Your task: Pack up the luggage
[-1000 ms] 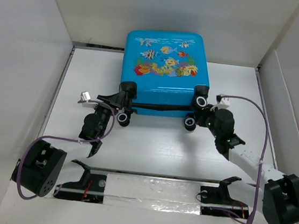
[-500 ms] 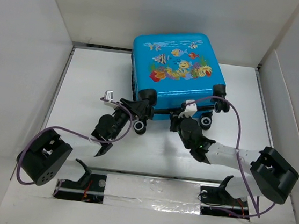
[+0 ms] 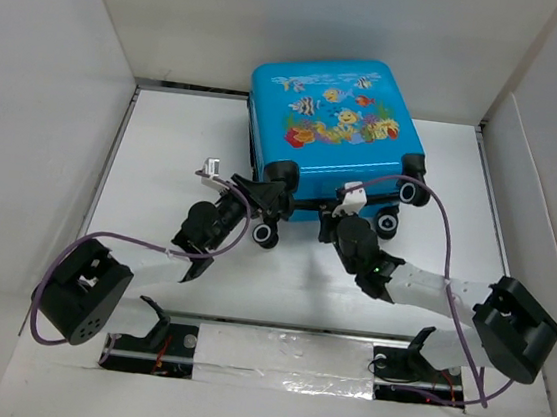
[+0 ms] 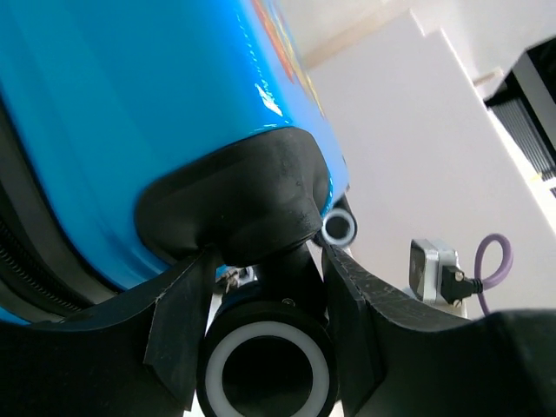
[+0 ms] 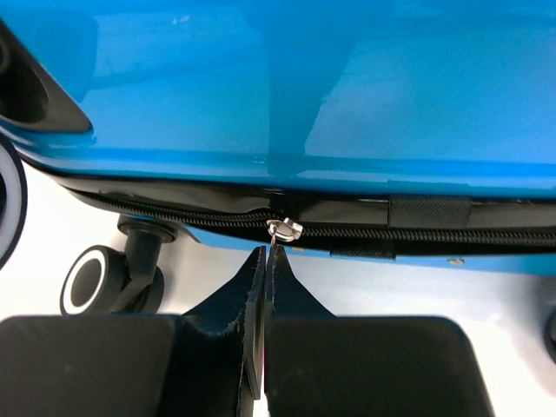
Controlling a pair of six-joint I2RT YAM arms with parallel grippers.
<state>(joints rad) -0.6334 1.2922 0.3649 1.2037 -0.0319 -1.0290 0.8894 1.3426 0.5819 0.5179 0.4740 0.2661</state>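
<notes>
The blue luggage (image 3: pixel 333 124) with fish print lies flat at the back middle, wheels toward me. My left gripper (image 3: pixel 263 210) is shut on its near left wheel (image 3: pixel 264 234). In the left wrist view the fingers (image 4: pixel 347 321) flank the black-and-white wheel (image 4: pixel 268 369) under the blue shell (image 4: pixel 130 104). My right gripper (image 3: pixel 343 219) is at the middle of the near edge. In the right wrist view it (image 5: pixel 265 261) is shut on the metal zipper pull (image 5: pixel 283 229) of the black zipper below the shell (image 5: pixel 304 87).
White walls enclose the table on the left, back and right. A taped bar (image 3: pixel 282 355) runs along the near edge between the arm bases. Another wheel (image 5: pixel 91 280) shows at the left of the right wrist view.
The luggage has shifted right and turned. My right gripper moved from the near right wheel to the middle of the near edge. My left gripper followed the left wheel rightward.
</notes>
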